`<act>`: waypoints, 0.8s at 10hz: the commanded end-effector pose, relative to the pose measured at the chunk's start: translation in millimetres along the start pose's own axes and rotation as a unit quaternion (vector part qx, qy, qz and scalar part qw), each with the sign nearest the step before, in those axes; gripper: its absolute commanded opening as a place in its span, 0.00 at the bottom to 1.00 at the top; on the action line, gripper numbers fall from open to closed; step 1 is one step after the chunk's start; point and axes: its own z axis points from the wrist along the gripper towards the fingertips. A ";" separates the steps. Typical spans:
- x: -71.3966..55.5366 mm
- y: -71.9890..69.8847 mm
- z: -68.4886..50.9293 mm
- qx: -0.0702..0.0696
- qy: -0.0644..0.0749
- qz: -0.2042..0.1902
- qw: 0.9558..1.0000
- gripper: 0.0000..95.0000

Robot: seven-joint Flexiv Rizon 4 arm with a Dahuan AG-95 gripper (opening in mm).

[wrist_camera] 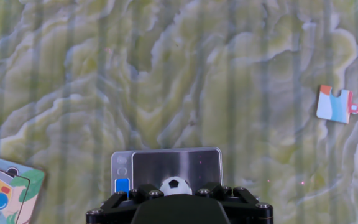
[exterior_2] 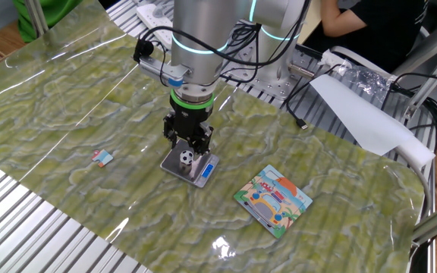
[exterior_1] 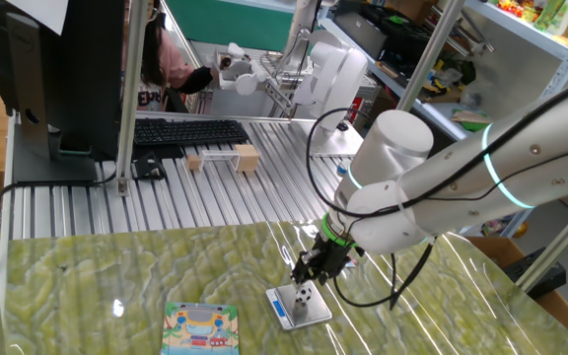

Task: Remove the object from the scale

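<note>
From one fixed view, the gripper point(exterior_1: 307, 279) hangs just over the single ball point(exterior_1: 305, 293), which sits on the one scale point(exterior_1: 300, 308); one picture card point(exterior_1: 201, 328) lies nearby on the counter point(exterior_1: 116, 276).

From the other fixed view, one small scrap point(exterior_2: 102, 158) lies well apart.

From the hand view, the jaws stand on either side of the ball; whether they grip it, I cannot tell.
</note>
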 end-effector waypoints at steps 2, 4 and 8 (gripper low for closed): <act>-0.2 -0.5 1.2 0.000 -0.001 0.001 1.000 0.60; 0.3 -0.7 2.6 0.000 -0.002 0.001 1.000 0.60; 0.9 -1.0 4.6 0.000 -0.004 0.003 1.000 0.60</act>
